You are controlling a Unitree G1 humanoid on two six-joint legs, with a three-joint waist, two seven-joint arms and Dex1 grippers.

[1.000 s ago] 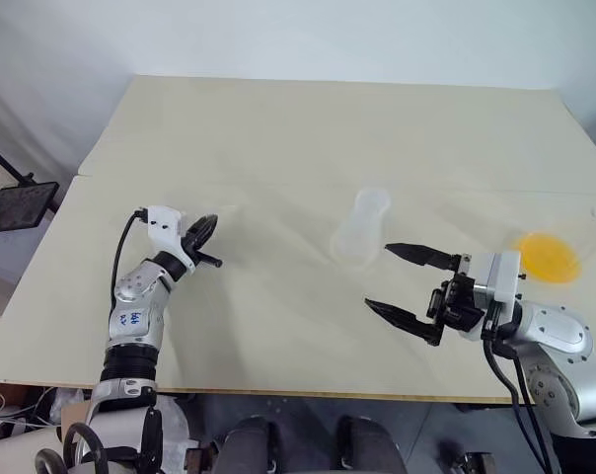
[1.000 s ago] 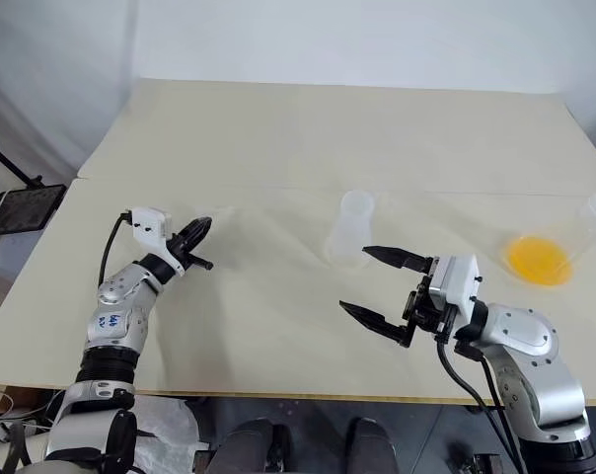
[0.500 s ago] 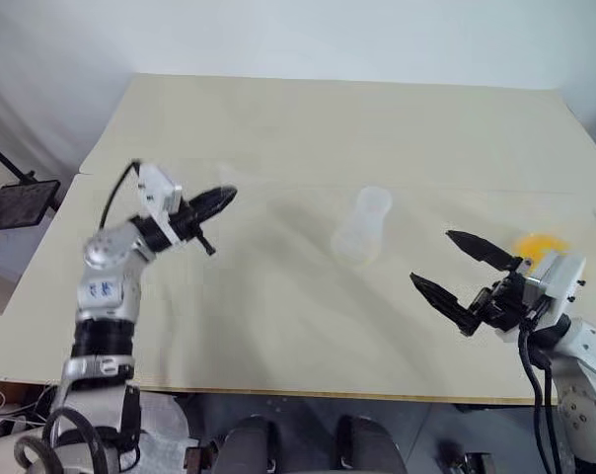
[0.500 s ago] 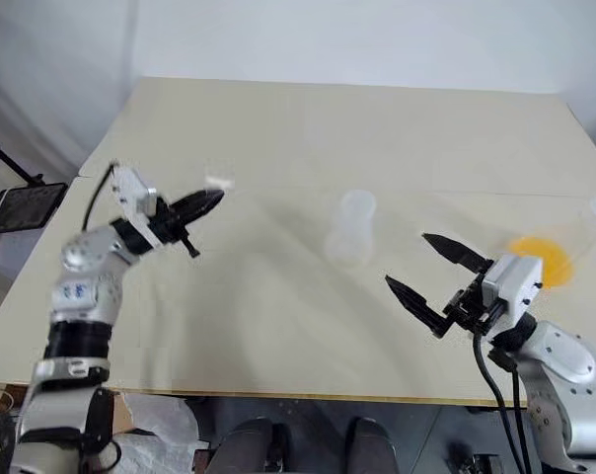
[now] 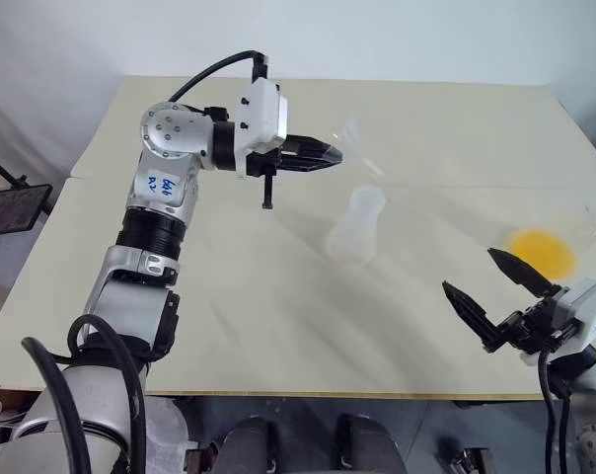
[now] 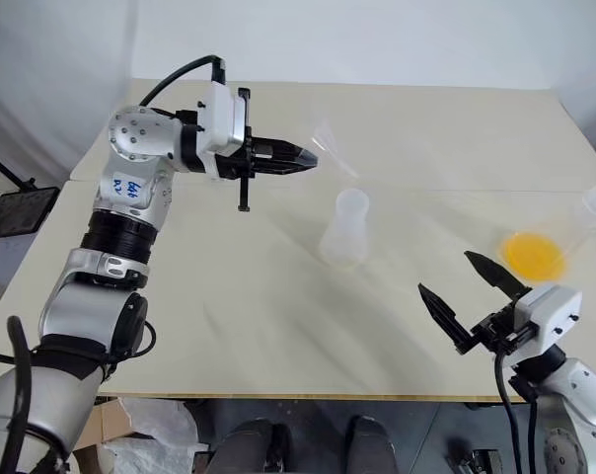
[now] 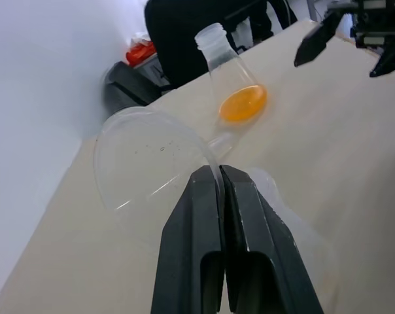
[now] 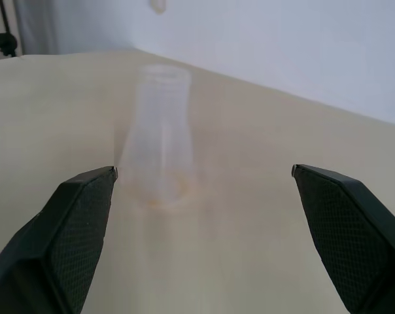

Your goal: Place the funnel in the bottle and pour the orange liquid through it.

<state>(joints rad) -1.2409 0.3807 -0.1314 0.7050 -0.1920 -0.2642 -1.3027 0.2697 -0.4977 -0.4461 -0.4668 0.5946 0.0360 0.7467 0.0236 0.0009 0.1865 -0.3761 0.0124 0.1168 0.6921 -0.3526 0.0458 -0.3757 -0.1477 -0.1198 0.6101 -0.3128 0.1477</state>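
We see a pale beige worktop (image 5: 278,326) made of two boards, with a seam (image 5: 446,186) running across it. Behind it stands a plain white wall (image 5: 308,35), evenly lit. At the left edge, below worktop level, a dark tablet-like screen (image 5: 4,207) sits on a black stand. Grey floor (image 6: 308,434) shows under the near edge.

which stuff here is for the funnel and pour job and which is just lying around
For the job:
- funnel, pinched in the left tool
- bottle, upright mid-table
- orange liquid in the clear flask
- right tool, open, empty

Lying about:
- black tablet beside the table
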